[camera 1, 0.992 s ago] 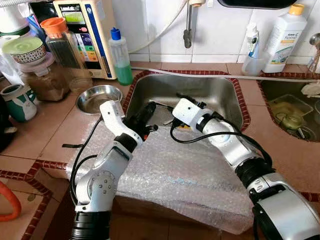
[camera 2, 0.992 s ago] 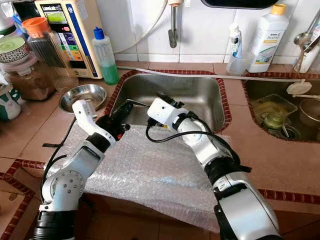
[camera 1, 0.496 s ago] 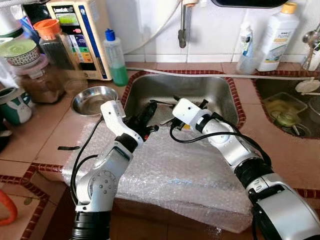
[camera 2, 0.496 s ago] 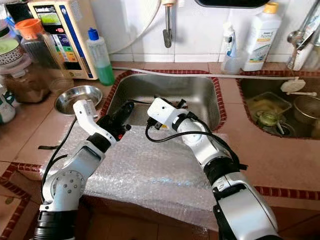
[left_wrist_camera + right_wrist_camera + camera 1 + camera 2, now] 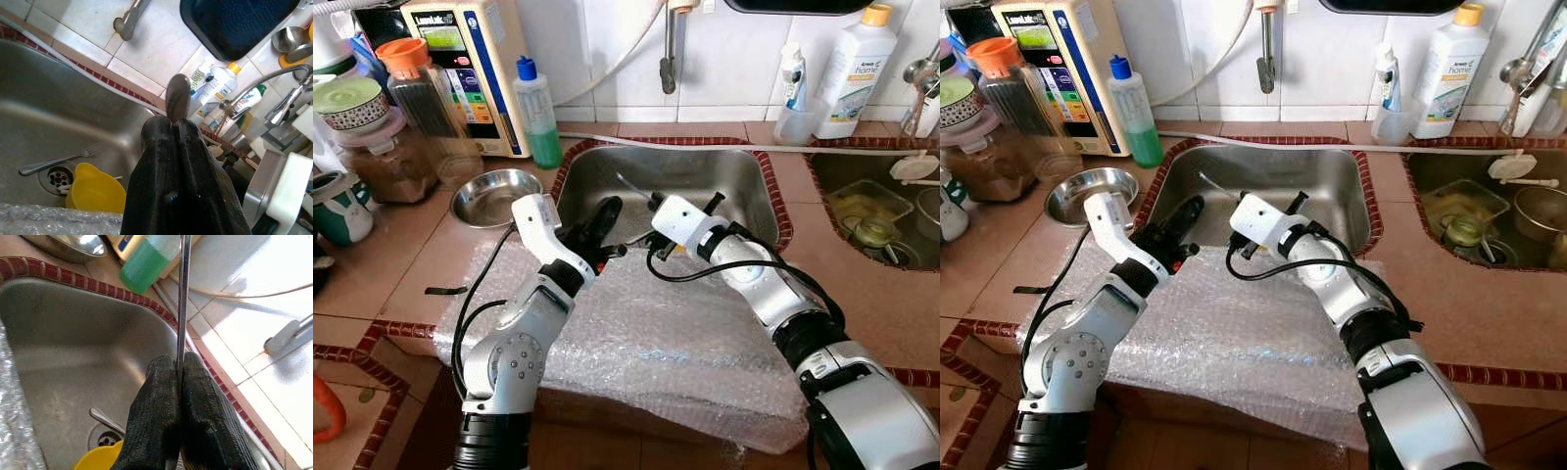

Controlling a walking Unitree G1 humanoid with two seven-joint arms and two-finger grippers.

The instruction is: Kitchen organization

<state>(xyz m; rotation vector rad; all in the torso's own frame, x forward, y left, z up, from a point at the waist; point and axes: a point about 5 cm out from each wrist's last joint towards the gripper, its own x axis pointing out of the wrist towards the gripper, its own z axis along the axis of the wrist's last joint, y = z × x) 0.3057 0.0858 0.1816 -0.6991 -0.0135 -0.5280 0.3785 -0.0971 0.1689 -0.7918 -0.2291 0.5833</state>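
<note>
Over the steel sink my left gripper is shut on nothing. Close to its right, my right gripper is shut on a thin metal utensil. The shaft of that utensil runs out toward the green bottle, and its far end is cut off. Down in the basin lie a fork and a yellow cup beside the drain.
Bubble wrap covers the counter in front of the sink, under both arms. A steel bowl and jars stand at the left. The tap hangs above the basin. A white bottle and a second sink with dishes are at the right.
My right gripper has tilted its utensil. The left gripper moved slightly. The camera has shifted a little.
</note>
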